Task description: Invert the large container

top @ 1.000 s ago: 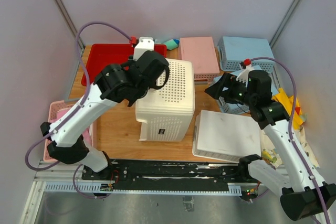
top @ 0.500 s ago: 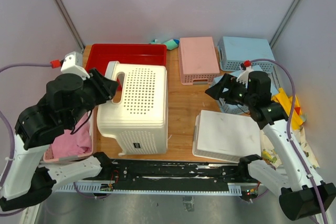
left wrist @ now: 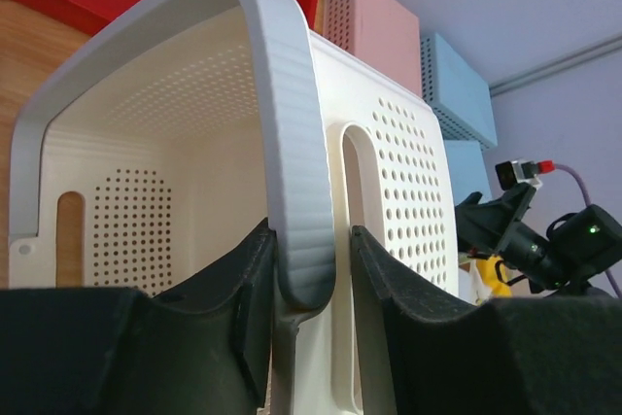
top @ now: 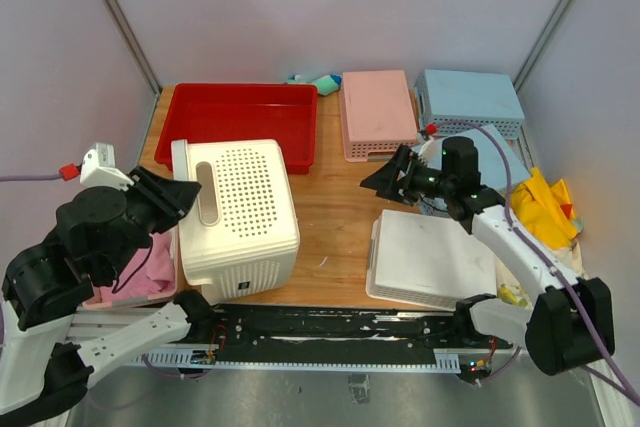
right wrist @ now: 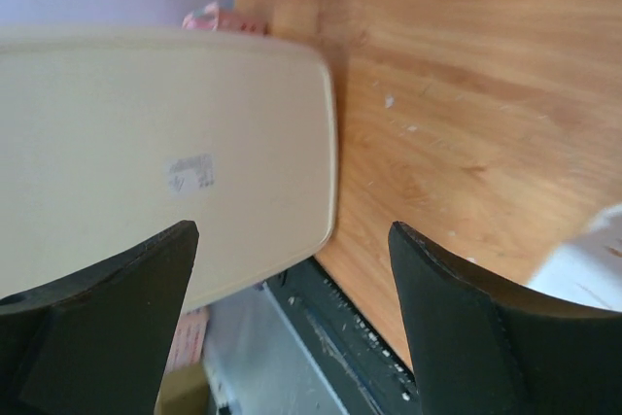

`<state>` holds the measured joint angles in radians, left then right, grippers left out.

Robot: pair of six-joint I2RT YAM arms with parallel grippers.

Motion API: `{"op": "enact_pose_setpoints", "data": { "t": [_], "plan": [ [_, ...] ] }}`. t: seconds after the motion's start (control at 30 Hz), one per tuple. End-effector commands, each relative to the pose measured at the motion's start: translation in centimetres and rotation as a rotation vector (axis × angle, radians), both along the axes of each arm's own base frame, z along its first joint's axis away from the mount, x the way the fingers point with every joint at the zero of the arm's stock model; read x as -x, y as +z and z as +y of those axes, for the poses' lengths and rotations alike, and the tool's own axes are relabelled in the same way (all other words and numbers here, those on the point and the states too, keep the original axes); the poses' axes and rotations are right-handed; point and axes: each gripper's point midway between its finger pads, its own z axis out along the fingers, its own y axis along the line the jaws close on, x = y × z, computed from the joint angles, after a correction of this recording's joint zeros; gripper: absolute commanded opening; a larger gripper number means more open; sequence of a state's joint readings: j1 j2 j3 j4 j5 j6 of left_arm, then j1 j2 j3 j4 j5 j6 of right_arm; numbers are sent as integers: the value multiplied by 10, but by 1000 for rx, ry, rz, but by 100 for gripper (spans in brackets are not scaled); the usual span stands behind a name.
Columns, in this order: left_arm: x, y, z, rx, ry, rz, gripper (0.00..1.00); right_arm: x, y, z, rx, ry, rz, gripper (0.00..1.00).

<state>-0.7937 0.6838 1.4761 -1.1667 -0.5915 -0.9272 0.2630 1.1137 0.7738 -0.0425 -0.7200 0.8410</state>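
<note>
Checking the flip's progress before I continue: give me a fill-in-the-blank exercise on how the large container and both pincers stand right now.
1. The large container lies on its ____, mouth turned to the left.
2. The left pincer has one finger on each face of the container's ____.
3. The right pincer stands ____, holding nothing.
4. The white sticker sits on the container's ____.

Missing words: side; rim; open; base.

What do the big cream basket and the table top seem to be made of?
The big cream basket looks like moulded plastic, matt: smooth rounded rim, even rows of holes. The table top looks like wood or wood-look laminate: brown grain streaks; I cannot tell which.
</note>
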Motion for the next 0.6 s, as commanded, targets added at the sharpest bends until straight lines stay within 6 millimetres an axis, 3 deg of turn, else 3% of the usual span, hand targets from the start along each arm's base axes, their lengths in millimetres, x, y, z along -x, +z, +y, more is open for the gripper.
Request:
{"op": "enact_pose_setpoints", "data": {
  "t": [0.0,0.07,0.13,0.23,0.57],
  "plan": [
    [-9,8,9,26,86,-36,0,28,23,56,-140,266,-28,81],
    [-11,7,7,8,81,-30,0,38,28,73,-202,343,-26,81],
    [-14,3,3,-8,72,-17,0,44,46,84,-300,390,-68,81],
    [-18,-3,-2,-29,65,3,0,52,77,93,-410,439,-139,81],
    [-15,-5,3,-22,79,-5,0,75,143,124,-634,562,-211,82]
  ]
}}
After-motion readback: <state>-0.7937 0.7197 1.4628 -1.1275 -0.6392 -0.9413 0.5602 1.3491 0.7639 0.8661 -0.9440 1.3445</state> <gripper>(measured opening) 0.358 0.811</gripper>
